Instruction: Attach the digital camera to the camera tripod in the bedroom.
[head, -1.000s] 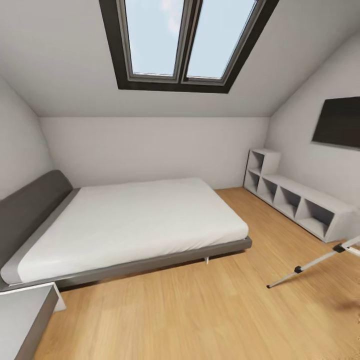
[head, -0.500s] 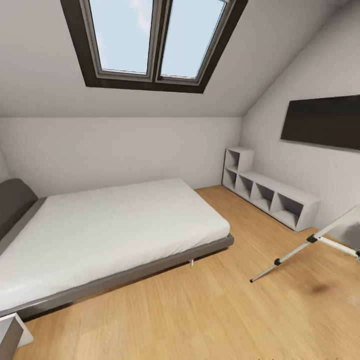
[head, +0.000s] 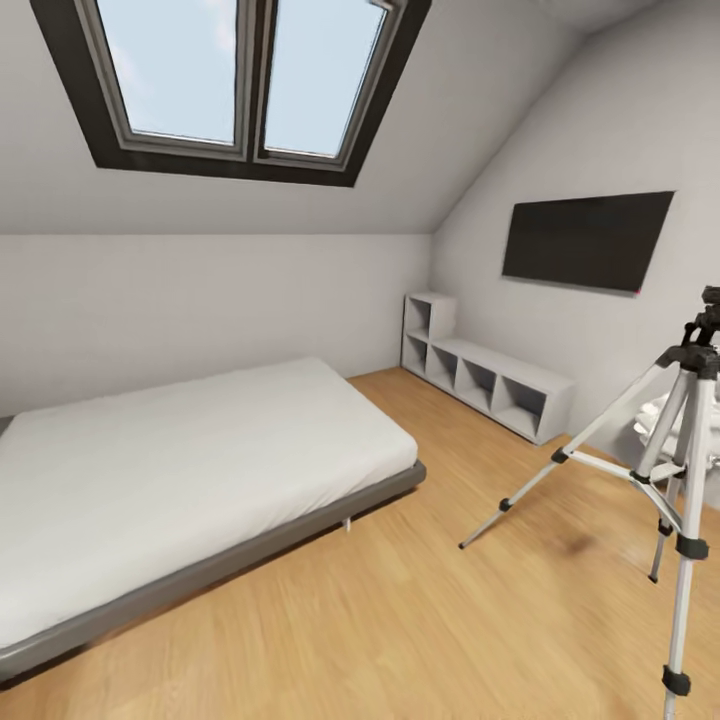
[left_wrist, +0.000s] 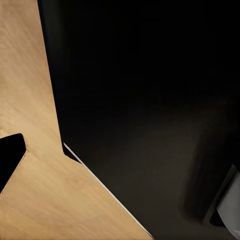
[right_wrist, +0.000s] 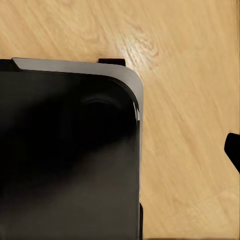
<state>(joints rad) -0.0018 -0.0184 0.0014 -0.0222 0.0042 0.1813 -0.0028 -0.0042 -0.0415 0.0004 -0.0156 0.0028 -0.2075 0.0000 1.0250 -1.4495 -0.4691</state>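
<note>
head view: camera tripod (head: 678, 480) at the right edge of the bedroom.

nearest, the tripod stands on the light wood floor (head: 420, 620), its three silver-grey telescopic metal legs splayed, with black joints, black feet and a black head on top. no brand or writing can be read anywhere. beside it to the left lies a low bed (head: 170, 480) with a smooth white mattress on a thin grey frame. farther back, a white cube shelf (head: 480, 375) lines the wall under a flat black tv (head: 585, 240), and a dark-framed skylight (head: 230, 85) sits in the sloped ceiling. the wrist views show a glossy black body over wood floor; whether either pincer is clenched or released i cannot tell.
</note>
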